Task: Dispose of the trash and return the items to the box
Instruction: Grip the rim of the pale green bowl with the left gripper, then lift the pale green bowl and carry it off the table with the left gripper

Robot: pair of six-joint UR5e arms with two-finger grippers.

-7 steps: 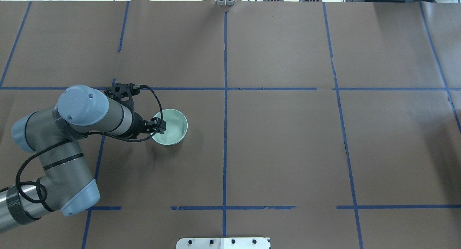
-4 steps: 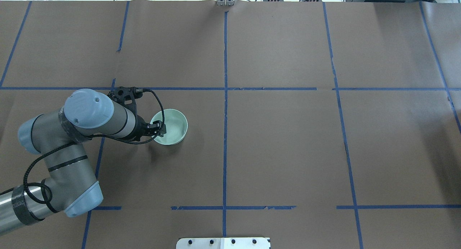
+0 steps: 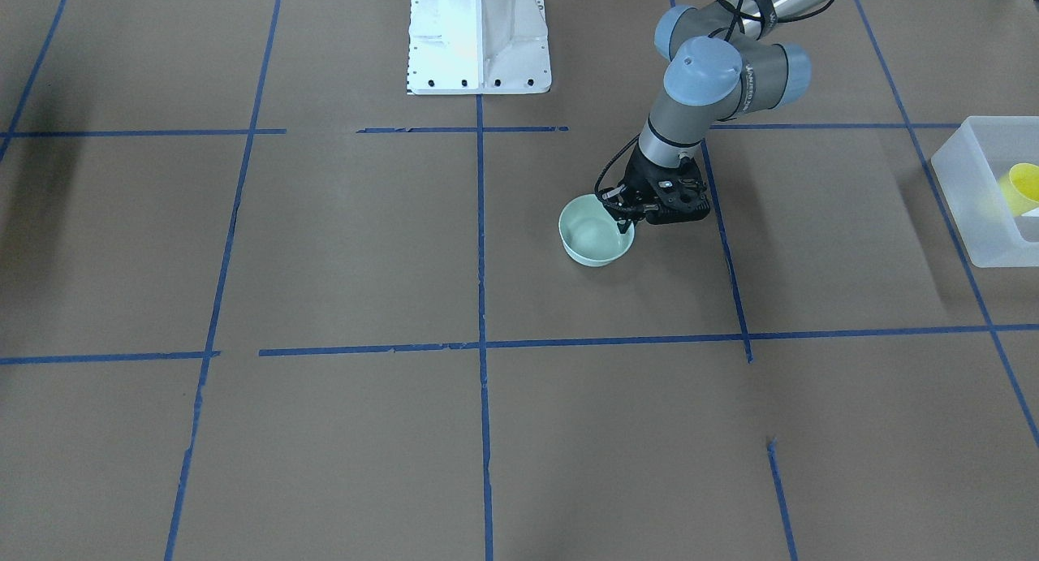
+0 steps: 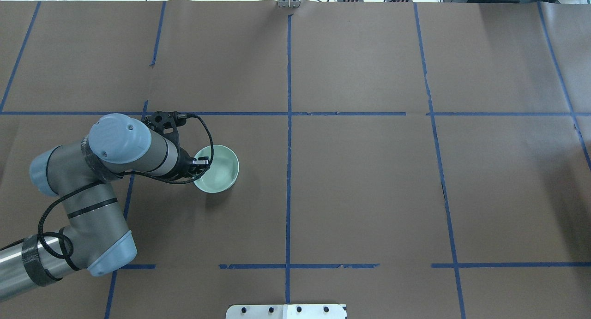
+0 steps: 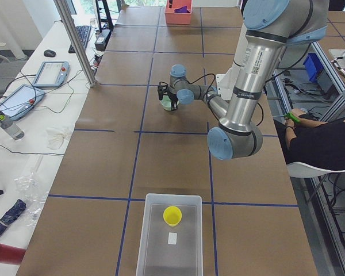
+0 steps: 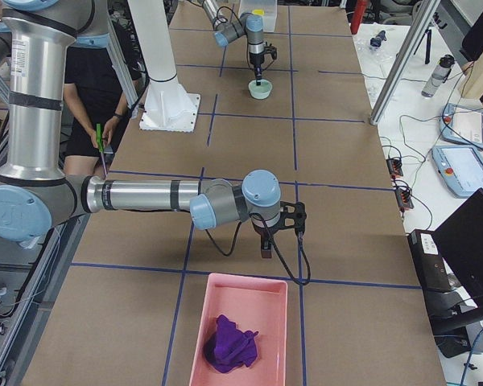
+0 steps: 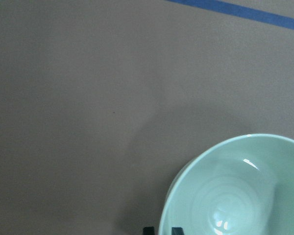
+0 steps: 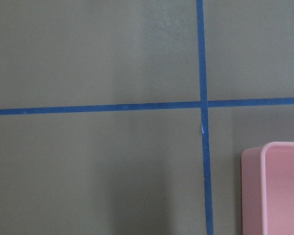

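A pale green bowl (image 4: pixel 219 171) stands on the brown table left of centre; it also shows in the front view (image 3: pixel 595 238) and the left wrist view (image 7: pixel 235 196). My left gripper (image 4: pixel 202 163) is shut on the bowl's near-left rim, one finger inside and one outside. The yellow cup (image 3: pixel 1024 189) lies in the frosted white box (image 3: pixel 970 220) at the table's far left end, well away from the bowl; the side view shows the cup (image 5: pixel 172 215) in the box (image 5: pixel 147 230). My right gripper (image 6: pixel 263 251) hangs over bare table; whether it is open or shut cannot be told.
A pink bin (image 6: pixel 200 322) with a purple cloth (image 6: pixel 232 342) sits at the table's right end, just beyond my right gripper; its corner shows in the right wrist view (image 8: pixel 274 191). Blue tape lines grid the table. The white robot base (image 3: pixel 477 33) stands at the near edge.
My left arm has shifted slightly. The gripper has settled on the bowl's rim, and the bowl has moved a little toward the robot.
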